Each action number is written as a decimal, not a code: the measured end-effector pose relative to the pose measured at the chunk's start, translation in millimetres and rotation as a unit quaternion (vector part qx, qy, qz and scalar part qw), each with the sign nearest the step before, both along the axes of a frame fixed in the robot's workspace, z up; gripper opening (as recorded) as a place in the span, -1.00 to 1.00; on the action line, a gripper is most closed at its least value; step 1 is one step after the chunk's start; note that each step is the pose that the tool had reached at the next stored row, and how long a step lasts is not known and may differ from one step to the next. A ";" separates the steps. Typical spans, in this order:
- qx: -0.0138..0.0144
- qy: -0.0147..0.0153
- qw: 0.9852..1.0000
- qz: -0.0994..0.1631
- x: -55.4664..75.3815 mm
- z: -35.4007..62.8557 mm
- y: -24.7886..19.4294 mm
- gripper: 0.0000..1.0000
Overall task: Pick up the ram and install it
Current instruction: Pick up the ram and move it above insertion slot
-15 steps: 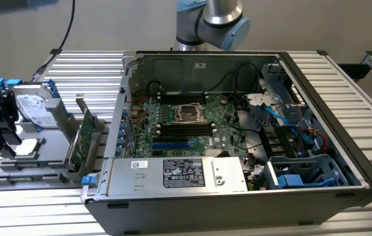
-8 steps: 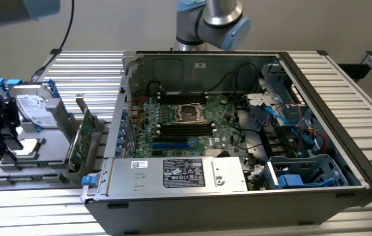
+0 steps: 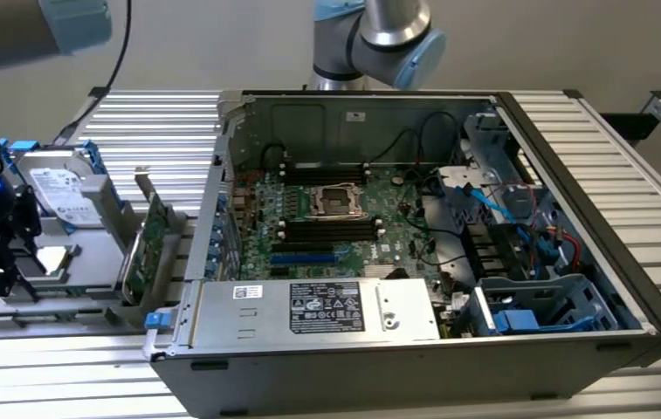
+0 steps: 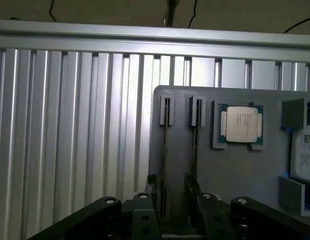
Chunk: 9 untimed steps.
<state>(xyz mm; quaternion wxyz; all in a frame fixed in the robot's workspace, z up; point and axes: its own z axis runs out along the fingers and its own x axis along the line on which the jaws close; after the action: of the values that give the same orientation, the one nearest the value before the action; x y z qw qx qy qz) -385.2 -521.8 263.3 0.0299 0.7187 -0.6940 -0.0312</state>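
1. While the ram stands on edge in a holder of the gray tray, at the exterior view's left, both faces are exposed for gripping.
2. The fingers are partly open, straddling the stick, not yet closed.
3. The open computer case lies rightward, with the motherboard slots facing upward to receive it.

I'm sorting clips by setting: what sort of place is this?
Probably a robotics lab bench for computer assembly: an open computer case with its motherboard, a grey parts tray holding a processor, and a robot arm.
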 end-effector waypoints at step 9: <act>0.000 0.000 1.000 0.005 0.0 -16.4 -3.2 -0.28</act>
<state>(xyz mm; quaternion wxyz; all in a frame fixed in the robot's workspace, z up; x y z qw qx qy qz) -385.2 -525.0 246.9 0.0298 0.7225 -0.6900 -0.0313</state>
